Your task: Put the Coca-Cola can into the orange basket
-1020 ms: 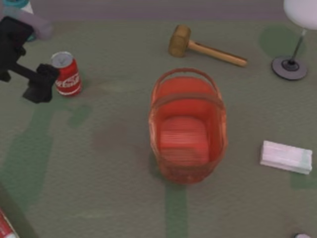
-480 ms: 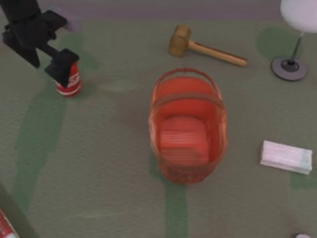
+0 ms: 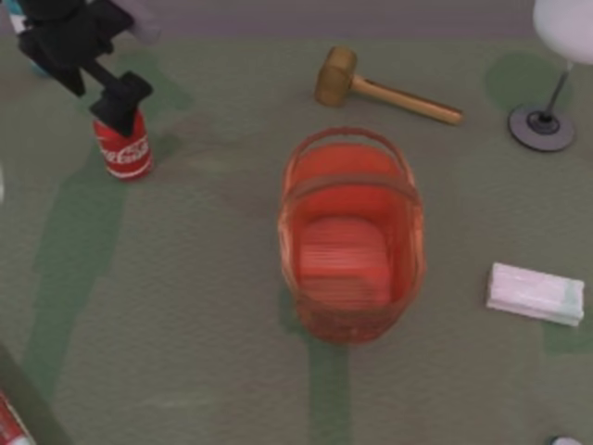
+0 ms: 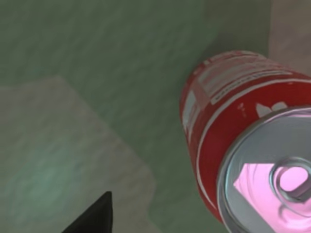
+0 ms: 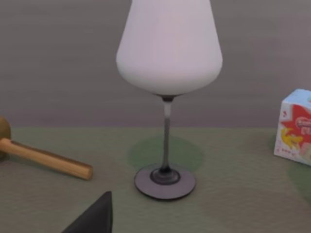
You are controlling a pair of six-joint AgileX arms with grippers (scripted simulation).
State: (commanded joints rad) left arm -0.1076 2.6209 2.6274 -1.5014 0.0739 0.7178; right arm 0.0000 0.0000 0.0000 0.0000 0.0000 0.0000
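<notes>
The Coca-Cola can stands upright at the far left of the table, well to the left of the orange basket, which is empty at the centre. My left gripper hangs open just over the can's top and hides the lid from above. In the left wrist view the can fills one side with its silver lid close by, and one dark fingertip stands apart from it. My right arm is outside the top view; its wrist view shows only one fingertip.
A wooden mallet lies behind the basket. A wine glass stands at the back right, a white pack lies right of the basket, and a printed carton stands near the glass. A red object pokes in at the front left corner.
My left gripper has swung from the can's left side round towards the back and now sits over the can's top. The can and basket have not moved.
</notes>
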